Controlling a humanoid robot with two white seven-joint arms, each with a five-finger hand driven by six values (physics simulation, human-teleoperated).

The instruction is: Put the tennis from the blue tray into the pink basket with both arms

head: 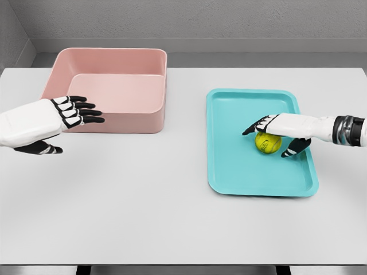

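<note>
On the blue tray point(229, 166), right of centre, the tennis ball point(268, 142) lies under the right hand point(279, 137), fingers and thumb curved around it from above, though a firm grip cannot be confirmed. Upper left, the pink basket point(109, 117) holds nothing visible. Just beside its front wall hovers the left hand point(54, 123), fingers spread. A white worktop point(143, 212) meets grey walls behind.

Both arms cut off at pic edges: left hand point(49, 123) past wrist, right hand point(281, 130) at forearm. Top of tennis ball point(268, 142) hidden under right palm; contact w/ fingers can't tell. Table point(143, 200) near edge partly cropped.
</note>
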